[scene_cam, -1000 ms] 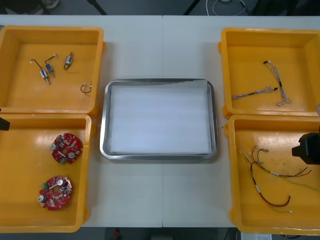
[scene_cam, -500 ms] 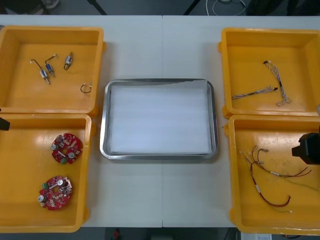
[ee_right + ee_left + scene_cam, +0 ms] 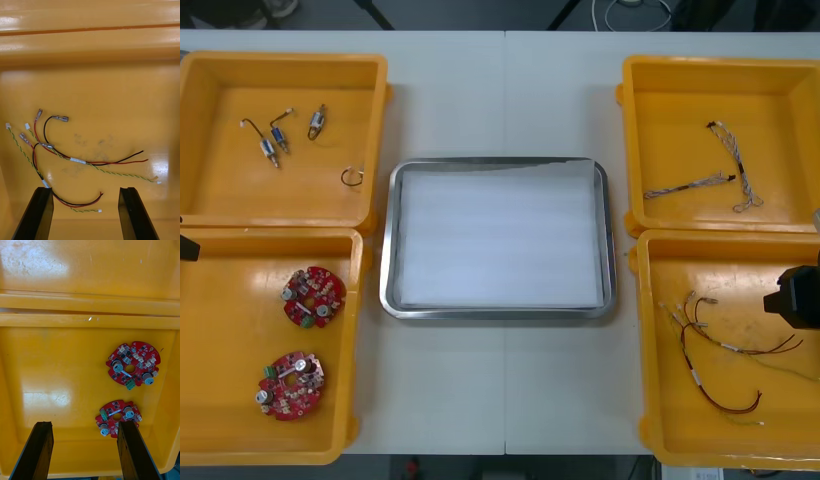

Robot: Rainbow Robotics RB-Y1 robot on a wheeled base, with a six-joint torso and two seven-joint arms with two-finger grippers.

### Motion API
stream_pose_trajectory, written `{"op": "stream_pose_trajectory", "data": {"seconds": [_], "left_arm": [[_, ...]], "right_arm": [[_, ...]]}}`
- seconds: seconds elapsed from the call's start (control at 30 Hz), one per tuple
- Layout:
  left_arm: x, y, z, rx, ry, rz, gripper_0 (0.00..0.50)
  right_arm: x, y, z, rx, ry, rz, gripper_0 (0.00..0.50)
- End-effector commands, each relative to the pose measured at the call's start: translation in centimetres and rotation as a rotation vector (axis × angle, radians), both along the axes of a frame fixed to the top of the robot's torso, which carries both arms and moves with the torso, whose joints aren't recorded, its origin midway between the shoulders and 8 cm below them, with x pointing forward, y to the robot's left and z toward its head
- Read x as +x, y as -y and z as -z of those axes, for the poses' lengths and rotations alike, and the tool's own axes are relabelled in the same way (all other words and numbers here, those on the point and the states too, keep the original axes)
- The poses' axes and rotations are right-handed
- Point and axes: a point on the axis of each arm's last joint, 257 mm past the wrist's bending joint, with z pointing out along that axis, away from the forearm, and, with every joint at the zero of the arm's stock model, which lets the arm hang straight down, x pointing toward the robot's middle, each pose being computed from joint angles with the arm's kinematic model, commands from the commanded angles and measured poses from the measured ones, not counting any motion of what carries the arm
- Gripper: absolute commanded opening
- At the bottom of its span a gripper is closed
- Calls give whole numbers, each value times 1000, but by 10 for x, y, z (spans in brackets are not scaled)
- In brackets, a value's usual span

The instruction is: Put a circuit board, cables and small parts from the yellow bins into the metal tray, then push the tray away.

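While both arms hang at the outer sides of the worktop (image 3: 505,95), the metal tray (image 3: 386,240) sits in the middle between the yellow bins (image 3: 375,150), its inside white and its rim shiny.

The left gripper (image 3: 84,424) hovers over the near left bin (image 3: 220,430). Its fingers (image 3: 37,450) stand wide apart with nothing between them. Two round red circuit boards (image 3: 313,296) lie on that bin's floor, one just past the fingertips and close to one finger, the other farther on toward the bin wall. The printing on the boards is too small to read.

The right gripper (image 3: 85,190) hovers over the near right bin (image 3: 650,400), its fingers (image 3: 131,213) likewise spread and gripping nothing. Below it lies a loose tangle of red-and-black cables (image 3: 112,162) and yellow-green twisted cables (image 3: 120,173), and one loop of the tangle lies between the fingertips.

Small metal parts (image 3: 280,135) lie scattered in the far left bin (image 3: 280,62). The far right bin (image 3: 720,65) holds pale twisted cables (image 3: 728,170).

A strip of bare worktop runs along each side of the tray, narrower on the left, where the rim is just beside the bins. Beyond the tray's far rim a broad bare lane reaches the worktop's far edge between the two far bins. Another bare stretch lies at the near rim.
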Motion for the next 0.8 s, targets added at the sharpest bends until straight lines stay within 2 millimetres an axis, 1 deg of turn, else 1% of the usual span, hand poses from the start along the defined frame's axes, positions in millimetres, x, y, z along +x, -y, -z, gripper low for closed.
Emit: {"op": "stream_pose_trajectory", "data": {"seconds": [0.03,0.8], "left_arm": [[-6,-16,-10,90,7,58,500],[-6,-16,-10,90,7,58,500]], "right_arm": [[5,2,-10,-15,15,7,500],[5,2,-10,-15,15,7,500]]}}
